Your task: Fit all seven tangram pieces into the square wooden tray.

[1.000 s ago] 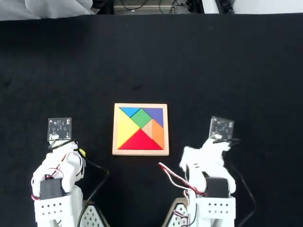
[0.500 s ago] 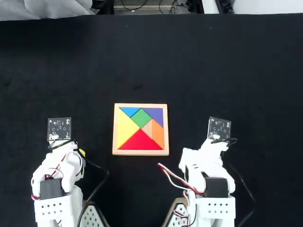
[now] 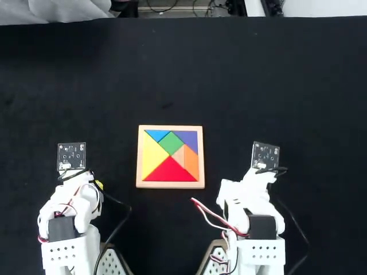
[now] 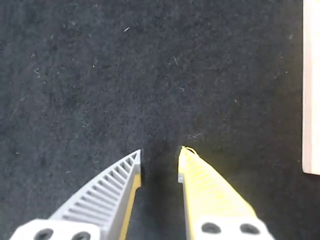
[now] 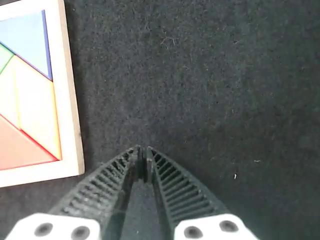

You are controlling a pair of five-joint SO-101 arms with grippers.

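The right pincer (image 5: 142, 149) sits slightly further left, closed and empty, the left pincer (image 4: 160, 151) ajar, both idle as the tray (image 3: 170, 184) looks full.

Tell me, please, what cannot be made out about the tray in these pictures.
- Left wrist view: the tray is cut off by the edge beyond a strip of rim.
- Right wrist view: the edge cuts off most pieces.
- High view: too small to tell whether pieces lie flush.

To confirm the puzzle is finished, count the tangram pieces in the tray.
7, all in the tray: light blue top left, blue top right, green centre, yellow left, red bottom, peach and orange right. None hidden.
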